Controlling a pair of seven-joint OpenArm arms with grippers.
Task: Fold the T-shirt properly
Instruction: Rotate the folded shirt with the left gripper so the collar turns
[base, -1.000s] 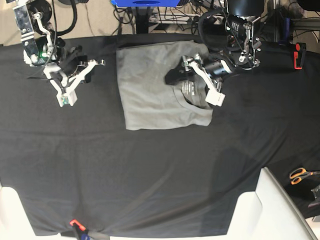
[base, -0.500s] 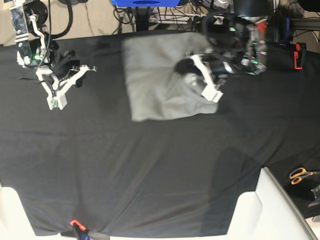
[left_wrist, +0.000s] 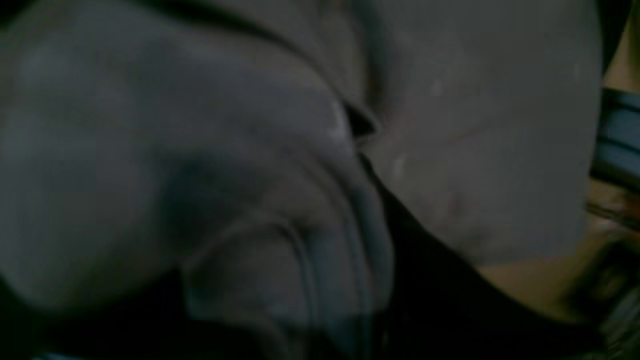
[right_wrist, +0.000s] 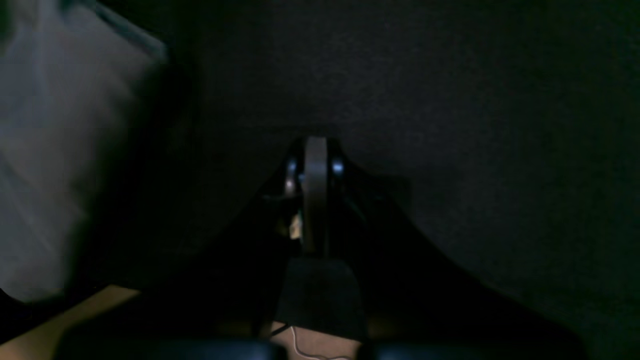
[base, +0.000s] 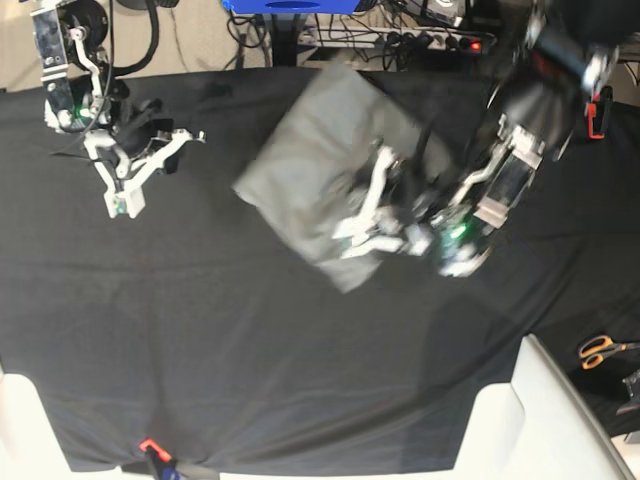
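The grey T-shirt (base: 310, 165) is a folded slab, turned diagonally and motion-blurred over the black table cloth (base: 250, 350) at the back centre. My left gripper (base: 362, 228) is at the shirt's front right corner, shut on the fabric. Blurred grey folds of the T-shirt (left_wrist: 200, 175) fill the left wrist view, and the fingers there are too dark to make out. My right gripper (base: 120, 200) hangs over bare cloth at the back left, well apart from the shirt. Its fingers (right_wrist: 315, 155) are pressed together with nothing between them.
Orange-handled scissors (base: 600, 350) lie at the right edge. A red clamp (base: 598, 110) sits at the back right. White padded pieces (base: 540, 420) stand at the front right and front left corners. Cables and a blue frame (base: 290, 5) lie behind the table.
My left arm has swung forward and toward the middle, dragging the folded T-shirt with it, so the shirt has turned from square to diagonal. The right arm has barely shifted.
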